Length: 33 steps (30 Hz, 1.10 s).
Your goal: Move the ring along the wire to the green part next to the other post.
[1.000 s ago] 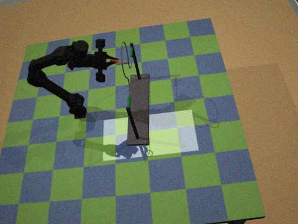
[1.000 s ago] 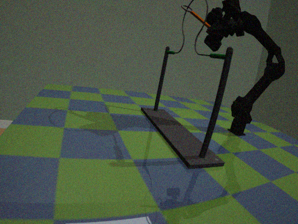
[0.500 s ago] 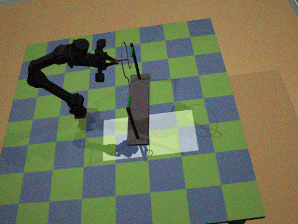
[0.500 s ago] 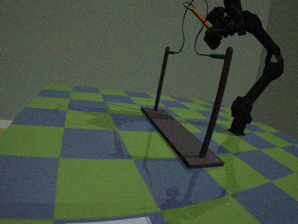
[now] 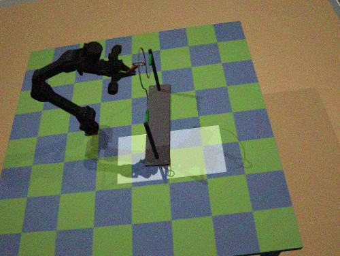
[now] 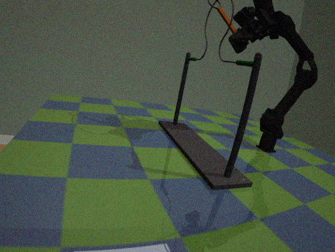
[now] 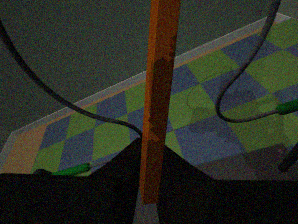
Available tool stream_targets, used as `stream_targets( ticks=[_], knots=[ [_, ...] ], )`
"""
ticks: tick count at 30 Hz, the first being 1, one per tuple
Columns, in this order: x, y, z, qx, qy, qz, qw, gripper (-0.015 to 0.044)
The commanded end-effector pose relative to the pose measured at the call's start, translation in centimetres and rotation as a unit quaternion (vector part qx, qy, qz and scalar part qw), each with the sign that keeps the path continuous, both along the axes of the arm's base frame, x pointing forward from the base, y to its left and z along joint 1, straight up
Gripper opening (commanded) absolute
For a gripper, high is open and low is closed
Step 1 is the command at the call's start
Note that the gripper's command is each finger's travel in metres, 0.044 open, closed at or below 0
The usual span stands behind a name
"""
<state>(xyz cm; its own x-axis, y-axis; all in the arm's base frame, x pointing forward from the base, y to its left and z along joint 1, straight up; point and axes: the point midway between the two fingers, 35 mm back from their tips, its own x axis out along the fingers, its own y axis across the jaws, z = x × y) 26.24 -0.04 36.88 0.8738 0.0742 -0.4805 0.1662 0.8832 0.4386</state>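
Note:
My gripper [image 5: 126, 71] [image 6: 236, 32] [image 7: 146, 144] is shut on the orange handle [image 5: 131, 69] [image 6: 226, 19] [image 7: 160, 75] and holds it high in the air. The thin ring [image 5: 134, 65] [image 6: 214, 4] at the handle's tip lies around the grey wire [image 5: 141, 73] [image 6: 206, 33] [image 7: 50, 92], up on its raised loop; I cannot tell whether they touch. In the top view the ring is just left of the far post [image 5: 155, 75] [image 6: 244, 114] and its green part [image 5: 149, 58] [image 6: 244, 62]. The other post [image 5: 151, 141] [image 6: 181, 90] has its own green part [image 5: 147, 116] [image 6: 191, 59].
Both posts stand on a dark base plate [image 5: 159, 122] [image 6: 201, 152] on the checkered table. The arm's base [image 5: 90, 126] [image 6: 271, 135] stands left of the plate in the top view. Both green wire ends show in the wrist view [image 7: 72, 171] [image 7: 287, 106].

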Motion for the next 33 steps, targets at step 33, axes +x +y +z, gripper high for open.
stream_targets(
  ticks=[33],
  knots=[
    [-0.1,-1.5,-0.2,-0.235,0.011,-0.004,0.972,-0.015]
  ],
)
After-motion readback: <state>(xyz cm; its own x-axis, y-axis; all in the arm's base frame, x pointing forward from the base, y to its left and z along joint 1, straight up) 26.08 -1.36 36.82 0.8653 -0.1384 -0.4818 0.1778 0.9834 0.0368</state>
